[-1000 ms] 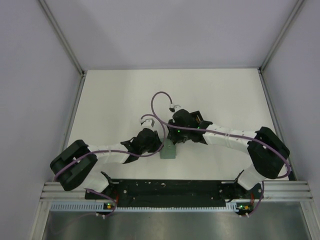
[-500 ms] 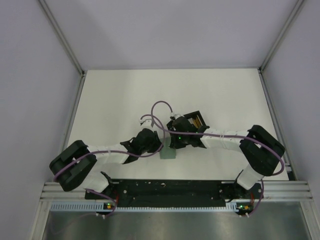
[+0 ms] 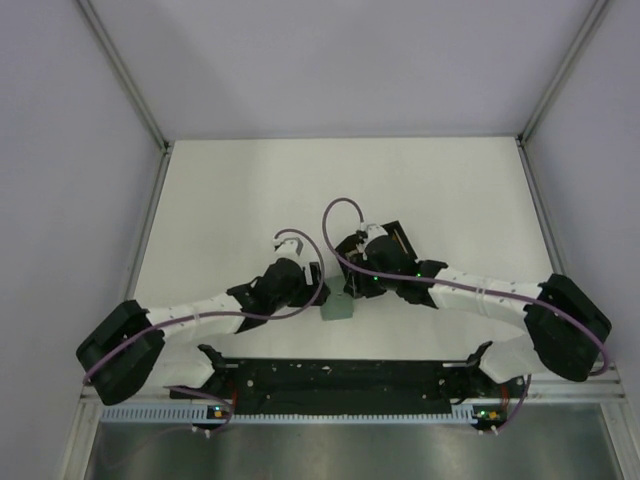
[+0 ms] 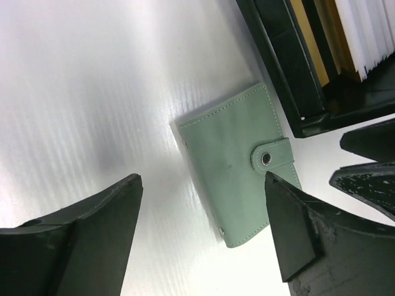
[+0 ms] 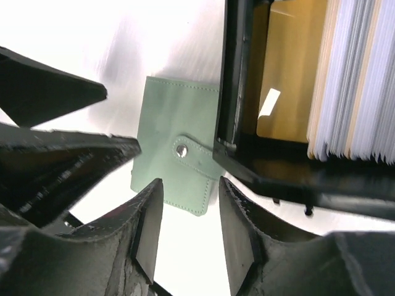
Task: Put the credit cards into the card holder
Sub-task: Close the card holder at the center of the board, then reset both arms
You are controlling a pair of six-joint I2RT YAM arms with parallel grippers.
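Left tool [image 4: 200,180] and right tool [image 5: 189,184] have spread; box [image 5: 234,92] seemingly overlaps card holder [image 5: 170,117].

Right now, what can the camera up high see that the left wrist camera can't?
Only the top view shows both whole arms, the left arm and the right arm, bent in toward the middle. Only the left wrist view shows the silver snap button on the strap and the stack of white plastic cards standing in the box. Both show the small sage-green folding card holder, closed and lying flat, beside the black open box.
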